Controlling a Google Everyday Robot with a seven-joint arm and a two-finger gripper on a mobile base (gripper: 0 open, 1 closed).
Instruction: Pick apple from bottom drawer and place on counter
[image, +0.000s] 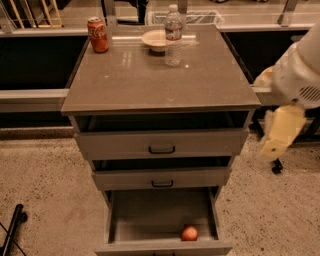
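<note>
One claw (276, 139) beside counter (160, 80), apple (189, 233) near bottom drawer (145, 216) front.

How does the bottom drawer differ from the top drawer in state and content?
The bottom drawer is pulled far out; the top drawer is open only slightly. The bottom drawer shows its floor, with an apple at the front right; the top drawer's inside is dark. Both are grey. The end effector hangs off to the right, higher than the top drawer, touching neither.
</note>
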